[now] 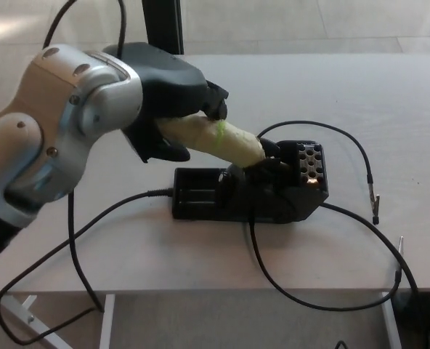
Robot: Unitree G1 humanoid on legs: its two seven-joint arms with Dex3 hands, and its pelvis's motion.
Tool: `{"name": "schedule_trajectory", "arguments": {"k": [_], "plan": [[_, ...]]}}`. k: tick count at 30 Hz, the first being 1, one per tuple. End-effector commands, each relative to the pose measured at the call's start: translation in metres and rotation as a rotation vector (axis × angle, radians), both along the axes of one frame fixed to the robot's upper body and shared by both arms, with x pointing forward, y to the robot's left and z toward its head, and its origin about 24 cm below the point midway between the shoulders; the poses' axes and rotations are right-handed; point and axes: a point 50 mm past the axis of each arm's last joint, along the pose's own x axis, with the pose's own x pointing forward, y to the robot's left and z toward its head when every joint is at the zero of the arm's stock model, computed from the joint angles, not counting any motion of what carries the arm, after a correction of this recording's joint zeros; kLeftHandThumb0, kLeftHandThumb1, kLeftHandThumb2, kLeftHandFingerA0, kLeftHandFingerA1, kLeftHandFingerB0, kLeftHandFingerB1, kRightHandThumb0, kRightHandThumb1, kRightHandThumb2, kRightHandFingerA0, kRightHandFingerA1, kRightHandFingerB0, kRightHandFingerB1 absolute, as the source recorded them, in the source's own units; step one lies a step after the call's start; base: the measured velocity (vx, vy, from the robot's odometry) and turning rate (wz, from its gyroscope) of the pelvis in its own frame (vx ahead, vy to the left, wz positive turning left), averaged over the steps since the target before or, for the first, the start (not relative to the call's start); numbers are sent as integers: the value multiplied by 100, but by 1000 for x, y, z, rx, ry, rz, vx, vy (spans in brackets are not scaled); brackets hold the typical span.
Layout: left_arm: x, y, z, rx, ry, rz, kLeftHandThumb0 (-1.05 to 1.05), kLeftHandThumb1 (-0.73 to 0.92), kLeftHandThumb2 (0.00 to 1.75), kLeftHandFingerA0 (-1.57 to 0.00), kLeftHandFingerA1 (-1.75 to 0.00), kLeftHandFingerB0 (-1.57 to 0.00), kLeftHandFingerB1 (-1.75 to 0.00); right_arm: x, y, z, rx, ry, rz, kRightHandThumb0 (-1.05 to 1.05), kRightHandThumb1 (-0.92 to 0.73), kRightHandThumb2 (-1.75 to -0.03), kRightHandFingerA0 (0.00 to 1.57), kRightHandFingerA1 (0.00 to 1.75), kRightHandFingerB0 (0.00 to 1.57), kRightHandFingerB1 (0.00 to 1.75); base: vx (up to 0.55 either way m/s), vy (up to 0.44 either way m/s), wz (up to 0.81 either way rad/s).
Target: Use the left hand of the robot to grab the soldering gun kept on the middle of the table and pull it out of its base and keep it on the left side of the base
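Note:
The soldering gun (226, 141) has a pale yellow-green handle and slants down to the right into its black base (248, 190) at the middle of the table. Its tip end is still seated in the base's holder. My left hand (175, 102) comes in from the left and is wrapped around the upper end of the handle, fingers over the top and thumb underneath. The handle's top end is hidden inside the hand. My right hand does not show.
A black cable (99, 218) runs from the base's left end off the table's front edge. Another cable (360, 156) loops right to a small clip (375, 207). A dark post (160, 25) stands behind the table (389, 94).

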Motion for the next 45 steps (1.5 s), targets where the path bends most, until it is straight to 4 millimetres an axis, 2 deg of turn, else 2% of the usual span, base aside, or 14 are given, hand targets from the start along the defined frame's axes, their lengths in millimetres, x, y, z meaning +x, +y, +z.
{"name": "schedule_trajectory", "arguments": {"k": [1,6,7,14,20,22,27,28,32,36,37,38,42,45], "plan": [[-10,6,-22,-126,-280,-225,-11,52,76,-96,-172,-87,-132,1,-8,13,-48,-28,-8,-48,-64,-59,38,60,35,33,0,0,0],[-13,17,-37,-43,-324,-219,-13,56,92,-97,-165,-86,-105,2,-8,14,-59,-20,-2,-47,-64,-59,40,60,36,34,0,0,0],[-13,23,-43,-98,-397,-228,-17,52,73,-102,-154,-92,-72,1,-8,13,-47,-35,-9,-47,-64,-59,40,61,37,34,0,0,0],[-10,41,-50,-45,-553,-260,-23,57,72,-95,-151,-90,-80,3,-7,14,-64,-31,-12,-50,-51,-85,42,66,31,48,0,0,0],[-8,48,-45,-22,-586,-255,-24,59,68,-96,-151,-83,-75,4,-7,14,-50,-63,-32,-43,-63,-59,47,65,37,36,0,0,0],[-5,51,-42,-26,-592,-250,-23,59,69,-94,-146,-84,-79,4,-7,14,-57,-67,-33,-50,-52,-86,47,69,32,50,0,0,0],[-4,57,-33,-2,-573,-240,-18,56,75,-94,-122,-87,-77,3,-7,14,-63,-85,-41,-43,-65,-59,53,68,39,38,0,0,0],[-2,62,-22,23,-618,-242,-20,55,68,-93,-133,-89,-82,3,-7,14,-66,-84,-40,-49,-52,-87,49,70,31,51,0,0,0],[1,80,8,24,-667,-214,-13,48,80,-95,-158,-90,-104,5,-8,15,-70,-96,-46,-43,-65,-59,56,68,38,38,0,0,0],[1,97,23,66,-692,-180,-17,49,86,-96,-170,-89,-118,6,-9,17,-64,-104,-56,-47,-51,-87,53,71,32,51,0,0,0],[-1,101,25,79,-686,-171,-17,48,85,-100,-164,-90,-103,5,-9,17,-65,-104,-55,-43,-65,-59,56,67,39,39,0,0,0],[-3,107,27,81,-674,-147,-18,46,88,-97,-160,-92,-102,5,-9,17,-72,-102,-51,-48,-51,-88,53,71,30,52,0,0,0],[-9,122,26,74,-632,-84,-29,55,65,-96,-163,-91,-88,4,-10,19,-70,-100,-55,-48,-52,-87,54,74,30,51,0,0,0],[-19,142,17,83,-632,-62,-15,50,82,-99,-122,-95,-92,4,-11,20,-78,-86,-51,-44,-65,-59,53,68,37,38,0,0,0]]}}
